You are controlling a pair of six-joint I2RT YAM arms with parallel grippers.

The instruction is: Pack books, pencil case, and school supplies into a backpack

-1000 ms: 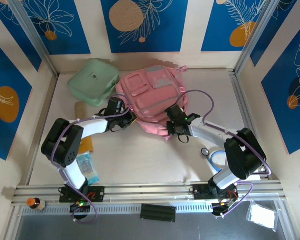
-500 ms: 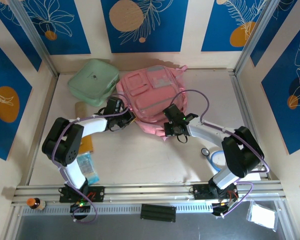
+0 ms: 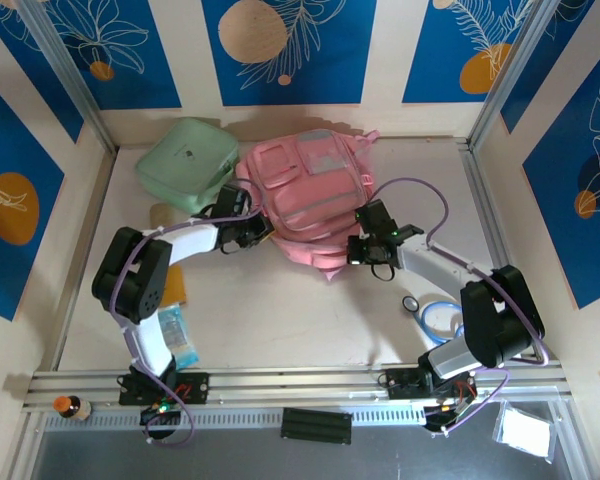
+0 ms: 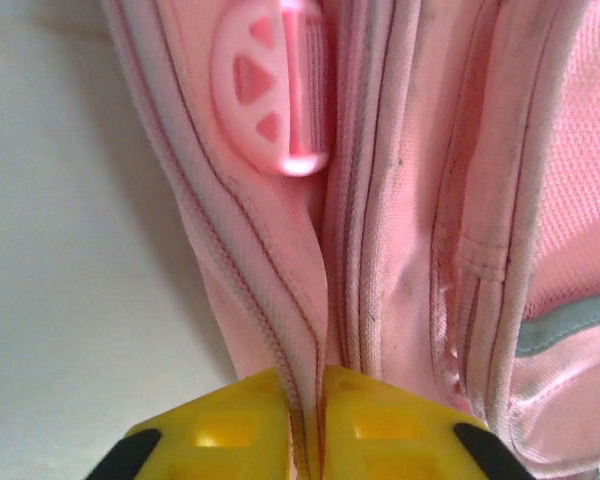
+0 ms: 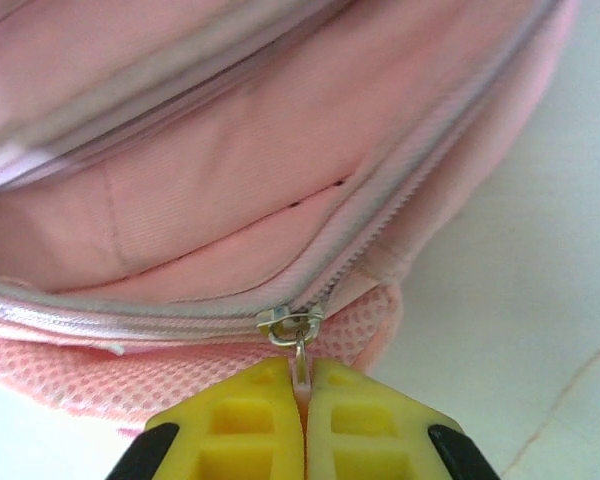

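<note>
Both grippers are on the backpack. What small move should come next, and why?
Probably the right gripper should draw the zipper pull it pinches along the closed teeth, widening the opening of the backpack, while the left gripper clamps the seam as a brace.

The right gripper (image 3: 366, 251) has swung rightward along the pink backpack's (image 3: 310, 185) near edge, jaws now pinched on the zipper pull (image 5: 300, 352).
</note>
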